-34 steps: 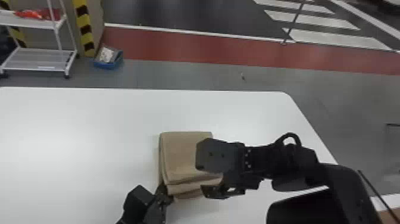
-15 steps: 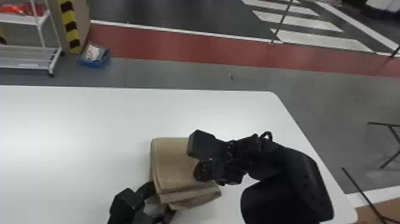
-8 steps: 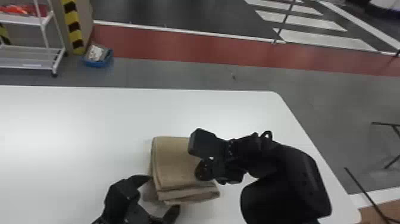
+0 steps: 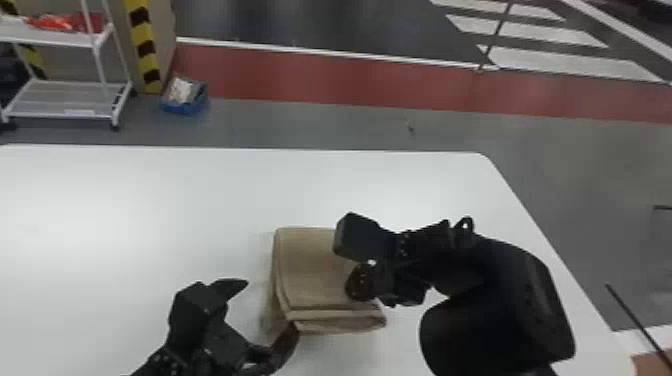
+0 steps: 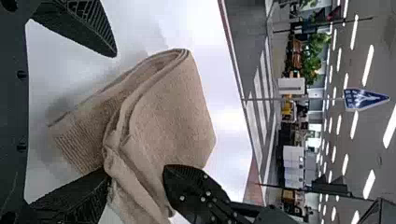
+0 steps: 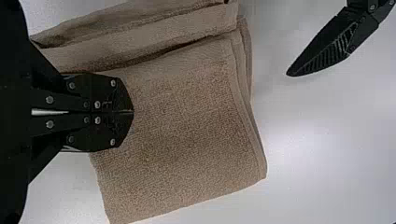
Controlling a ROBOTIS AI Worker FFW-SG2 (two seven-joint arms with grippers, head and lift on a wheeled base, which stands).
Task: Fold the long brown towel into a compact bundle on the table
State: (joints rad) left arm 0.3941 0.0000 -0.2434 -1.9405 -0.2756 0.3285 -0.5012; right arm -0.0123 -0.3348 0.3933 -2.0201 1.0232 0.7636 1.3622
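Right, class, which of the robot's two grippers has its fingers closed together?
The right gripper, over the brown towel: its fingers meet, while those of the left gripper stand wide apart.

– What's hidden of the folded brown cloth towel [image 4: 312, 270] in the head view?
– Its two o'clock corner, behind the jointed black right arm [image 4: 480, 260]
– And the flat white table [image 4: 150, 200]?
– Cut off at six and nine o'clock
– The blue box [image 4: 181, 108] at ten o'clock?
– Blurred, contents too small to tell

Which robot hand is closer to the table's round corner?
Right: the right hand is over the towel, nearer that corner; the left hand is farther, by the towel's left side.
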